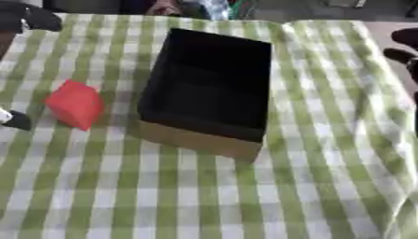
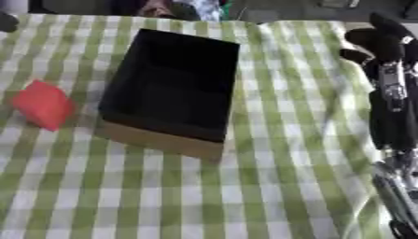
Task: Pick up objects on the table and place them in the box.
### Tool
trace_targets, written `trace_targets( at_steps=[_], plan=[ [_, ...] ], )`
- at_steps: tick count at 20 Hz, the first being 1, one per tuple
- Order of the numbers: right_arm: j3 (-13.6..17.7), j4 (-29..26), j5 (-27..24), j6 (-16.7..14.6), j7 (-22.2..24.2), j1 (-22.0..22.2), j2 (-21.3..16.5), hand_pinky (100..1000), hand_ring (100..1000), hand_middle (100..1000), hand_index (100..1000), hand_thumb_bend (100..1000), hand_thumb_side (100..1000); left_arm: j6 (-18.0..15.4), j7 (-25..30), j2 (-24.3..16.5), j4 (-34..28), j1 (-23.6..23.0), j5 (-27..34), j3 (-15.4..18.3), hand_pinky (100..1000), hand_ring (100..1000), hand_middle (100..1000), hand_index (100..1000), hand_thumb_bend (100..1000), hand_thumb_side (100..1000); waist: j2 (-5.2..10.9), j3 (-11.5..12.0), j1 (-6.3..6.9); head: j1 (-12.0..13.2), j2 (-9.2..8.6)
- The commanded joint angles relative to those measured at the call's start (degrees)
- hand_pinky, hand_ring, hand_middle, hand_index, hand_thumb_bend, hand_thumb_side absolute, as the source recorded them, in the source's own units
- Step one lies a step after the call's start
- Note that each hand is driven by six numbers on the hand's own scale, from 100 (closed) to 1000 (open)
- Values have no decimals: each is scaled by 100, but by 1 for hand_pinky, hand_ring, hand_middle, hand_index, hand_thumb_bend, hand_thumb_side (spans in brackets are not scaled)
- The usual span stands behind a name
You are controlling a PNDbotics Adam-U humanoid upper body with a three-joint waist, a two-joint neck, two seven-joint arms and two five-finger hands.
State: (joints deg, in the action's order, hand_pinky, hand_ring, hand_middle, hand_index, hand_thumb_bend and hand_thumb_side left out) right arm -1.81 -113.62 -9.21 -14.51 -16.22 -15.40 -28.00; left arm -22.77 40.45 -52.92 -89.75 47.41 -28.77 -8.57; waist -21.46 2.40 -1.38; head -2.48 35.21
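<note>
A red angular block [image 1: 74, 104] lies on the green-and-white checked cloth, left of the box and apart from it. The cardboard box [image 1: 198, 141] stands in the middle of the table with its top open and a dark inside in which nothing shows. The black-and-white thumb of my left hand [image 1: 13, 119] pokes in at the left edge, just left of the red block and not touching it. My right hand [image 2: 377, 41] hangs open over the table's right side, fingers spread and pointing away, well clear of the box.
My right forearm [image 2: 392, 109] runs down the right edge over the cloth. Dark fingers of my left hand show at the top left corner. Checked cloth [image 1: 163, 200] stretches in front of the box, and the table's far edge is close behind it.
</note>
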Motion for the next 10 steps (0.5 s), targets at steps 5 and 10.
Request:
trace_targets(
  at_steps=[5,10],
  plan=[
    [-1,-97,-18,22,54,-29,-124,763,817,690,868,100,736,-90,550,176,833,554,-177,-137,778,899,950,1000,701,428,174,-39,103,39,6],
    [-12,-97,0,39,59,-9,-84,765,819,689,867,100,734,-189,708,424,1326,753,-436,-258,779,897,950,1000,678,414,151,-93,101,64,-4]
  ],
)
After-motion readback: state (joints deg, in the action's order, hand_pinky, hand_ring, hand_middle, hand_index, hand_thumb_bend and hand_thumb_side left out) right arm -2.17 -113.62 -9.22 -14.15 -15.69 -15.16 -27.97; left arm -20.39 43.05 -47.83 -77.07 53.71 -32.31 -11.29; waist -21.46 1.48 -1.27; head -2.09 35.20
